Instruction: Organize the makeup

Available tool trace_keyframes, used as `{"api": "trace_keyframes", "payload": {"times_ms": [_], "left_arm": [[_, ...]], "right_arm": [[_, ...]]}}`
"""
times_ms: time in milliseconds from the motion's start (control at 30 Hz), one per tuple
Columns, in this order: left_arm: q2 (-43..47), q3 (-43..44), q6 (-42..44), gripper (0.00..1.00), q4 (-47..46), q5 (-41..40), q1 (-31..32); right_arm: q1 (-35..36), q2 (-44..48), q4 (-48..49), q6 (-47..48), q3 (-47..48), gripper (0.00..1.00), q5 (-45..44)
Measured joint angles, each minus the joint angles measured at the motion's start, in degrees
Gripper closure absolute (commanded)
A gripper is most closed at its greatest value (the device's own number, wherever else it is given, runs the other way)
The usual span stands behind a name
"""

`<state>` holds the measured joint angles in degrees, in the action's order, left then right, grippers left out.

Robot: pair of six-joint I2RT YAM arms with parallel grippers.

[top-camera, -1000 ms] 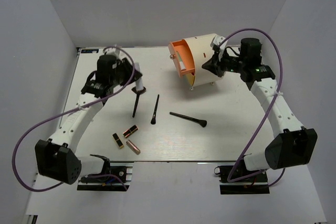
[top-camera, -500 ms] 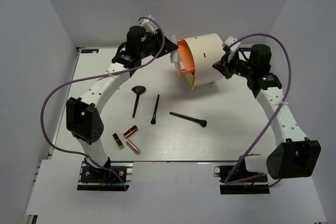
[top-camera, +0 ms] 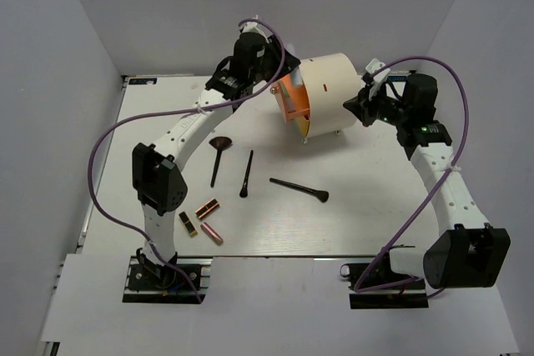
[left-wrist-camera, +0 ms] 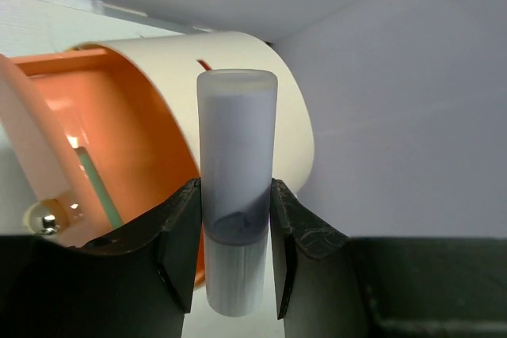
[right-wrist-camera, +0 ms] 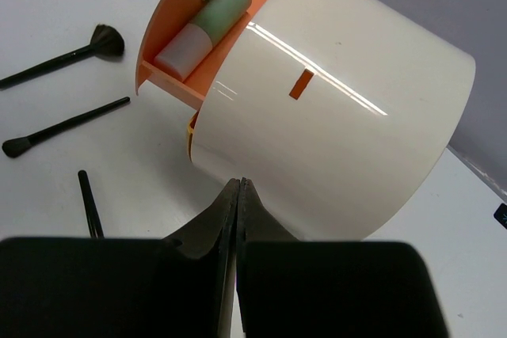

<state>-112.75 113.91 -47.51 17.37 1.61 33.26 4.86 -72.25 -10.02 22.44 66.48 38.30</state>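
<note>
The left gripper (left-wrist-camera: 235,219) pinches a pale tube (left-wrist-camera: 236,140) at the orange drawer (right-wrist-camera: 230,57), which holds one green-white tube (right-wrist-camera: 202,25) (barely begun, I judge). The right gripper (right-wrist-camera: 238,195), pressed together, hovers near the cream cylinder (right-wrist-camera: 341,108); brushes (top-camera: 247,174) and lipsticks (top-camera: 207,208) wait on the table (top-camera: 375,206).

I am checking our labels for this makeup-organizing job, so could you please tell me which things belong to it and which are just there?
Part of the job:
fan brush
two thin brushes
three lipstick tubes
pale tube held in the left gripper
green-and-white tube in the orange drawer
cream cylinder holding that drawer

Just there:
purple cables
</note>
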Motion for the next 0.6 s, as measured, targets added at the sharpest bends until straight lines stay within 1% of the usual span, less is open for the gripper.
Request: {"api": "trace_keyframes", "payload": {"times_ms": [133, 200, 300, 433, 500, 533, 600], "left_arm": [[-1.22, 1.81, 0.07, 0.91, 2.54, -4.33, 0.09], [-2.23, 2.51, 0.07, 0.86, 2.91, -5.57, 0.09], [-3.80, 2.84, 0.07, 0.84, 3.39, -6.80, 0.09], [-5.55, 2.86, 0.04, 0.69, 3.96, -7.17, 0.28], [-5.88, 3.21, 0.02, 0.65, 3.80, -7.23, 0.44], [-5.90, 3.26, 0.04, 0.59, 3.67, -7.23, 0.48], [-5.95, 3.26, 0.04, 0.53, 3.67, -7.23, 0.61]], "right_arm": [[-0.50, 0.68, 0.57, -0.55, -0.76, 0.99, 0.22], [-0.72, 0.68, 0.85, -0.79, -0.76, 0.99, 0.35], [-0.87, 0.68, 1.11, -1.05, -0.76, 0.99, 0.52], [-1.11, 0.68, 1.20, -1.18, -0.76, 0.98, 0.83], [-1.16, 0.68, 1.20, -1.29, -0.76, 0.98, 0.87], [-1.16, 0.68, 1.22, -1.29, -0.76, 0.98, 0.90], [-1.16, 0.68, 1.22, -1.31, -0.76, 0.98, 0.90]]}}
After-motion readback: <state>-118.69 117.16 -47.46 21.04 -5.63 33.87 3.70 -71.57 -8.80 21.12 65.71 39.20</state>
